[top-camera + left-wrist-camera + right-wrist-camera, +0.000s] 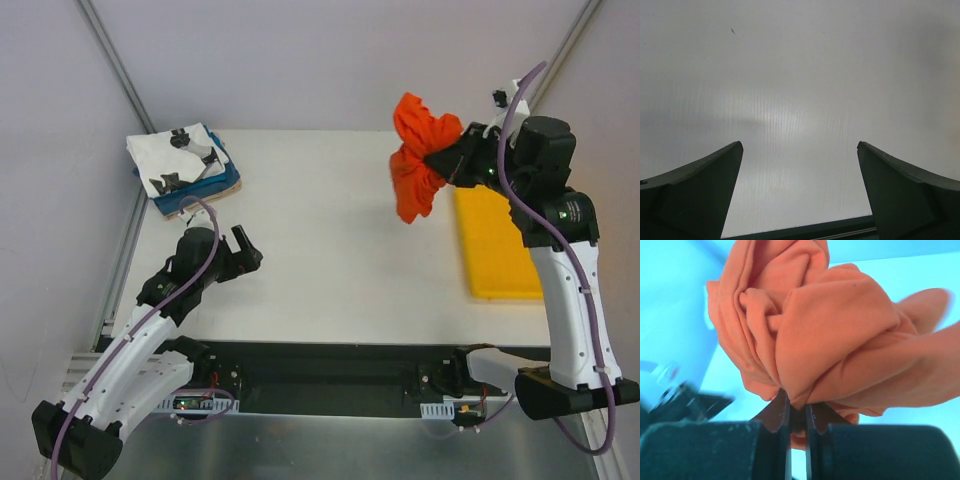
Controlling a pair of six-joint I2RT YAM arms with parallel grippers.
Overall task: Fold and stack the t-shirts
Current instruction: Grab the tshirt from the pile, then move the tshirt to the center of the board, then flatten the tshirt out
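The right gripper (447, 158) pinches the bunched orange-red tee (415, 160) high above the surface (330, 250), probably to let it hang loose for spreading, while the left gripper (243, 252) waits spread.

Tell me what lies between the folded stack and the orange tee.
Nothing: the top view shows bare table between the folded stack and orange tee.

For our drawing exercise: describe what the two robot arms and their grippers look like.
The left arm and right arm match: white shell links between black joint housings. A lilac cable runs along each. Small green lights glow at some joints. The left gripper and right gripper are black, with dark wedge-shaped fingers.
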